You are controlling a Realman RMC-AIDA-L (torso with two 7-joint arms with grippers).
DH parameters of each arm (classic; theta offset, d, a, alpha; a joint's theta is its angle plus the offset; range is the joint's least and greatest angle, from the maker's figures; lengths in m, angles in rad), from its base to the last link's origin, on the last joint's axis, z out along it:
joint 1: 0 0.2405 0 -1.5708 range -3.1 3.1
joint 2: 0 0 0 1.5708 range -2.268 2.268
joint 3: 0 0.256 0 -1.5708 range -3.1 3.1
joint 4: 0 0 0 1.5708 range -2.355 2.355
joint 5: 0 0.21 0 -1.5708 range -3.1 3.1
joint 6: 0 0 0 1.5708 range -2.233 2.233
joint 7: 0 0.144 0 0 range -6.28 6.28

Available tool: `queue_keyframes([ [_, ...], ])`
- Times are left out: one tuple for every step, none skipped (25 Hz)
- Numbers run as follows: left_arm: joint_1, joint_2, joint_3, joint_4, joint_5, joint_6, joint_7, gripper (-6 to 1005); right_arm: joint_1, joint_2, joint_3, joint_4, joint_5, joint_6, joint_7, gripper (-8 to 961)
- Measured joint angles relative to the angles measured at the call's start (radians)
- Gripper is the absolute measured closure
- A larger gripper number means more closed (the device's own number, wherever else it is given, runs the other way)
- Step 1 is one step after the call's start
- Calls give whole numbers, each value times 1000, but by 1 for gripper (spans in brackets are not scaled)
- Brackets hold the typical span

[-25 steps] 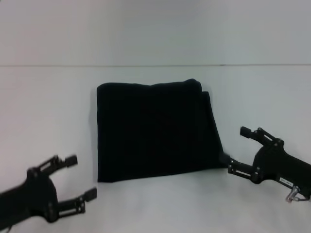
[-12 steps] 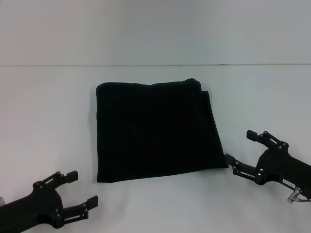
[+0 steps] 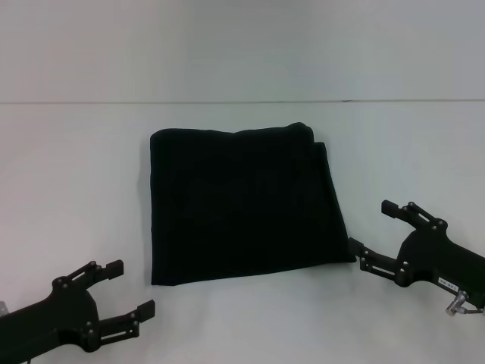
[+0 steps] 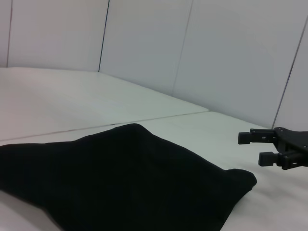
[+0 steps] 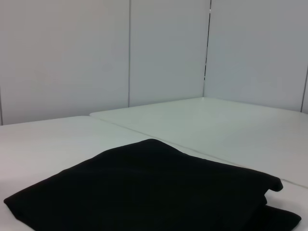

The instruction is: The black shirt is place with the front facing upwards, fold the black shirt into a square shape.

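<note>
The black shirt [image 3: 242, 203] lies folded into a rough square in the middle of the white table [image 3: 68, 174], its layered edges showing along the right side. No lettering shows on it. It also fills the lower part of the left wrist view [image 4: 120, 183] and of the right wrist view [image 5: 154, 192]. My left gripper [image 3: 127, 288] hovers open near the table's front left, clear of the shirt's front left corner. Just off the front right corner sits my right gripper [image 3: 371, 227], open as well and holding nothing; it also shows in the left wrist view [image 4: 255, 147].
A seam line [image 3: 76, 102] crosses the table behind the shirt. Pale panelled walls [image 5: 144, 53] stand beyond the table in both wrist views.
My left gripper has come down a little, still near the shirt's front left corner. The right gripper shifted only slightly. The shirt has not moved.
</note>
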Motion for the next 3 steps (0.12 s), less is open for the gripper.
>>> queue_keyframes([
  [0, 0, 0, 0, 0, 0, 0, 53, 0, 0, 0, 0, 0, -1, 0, 12],
  [-1, 0, 0, 1, 0, 2, 0, 53, 1, 0, 0, 0, 0, -1, 0, 12],
  [-1, 0, 0, 1, -1, 3, 0, 53, 1, 0, 0, 0, 0, -3, 0, 12],
])
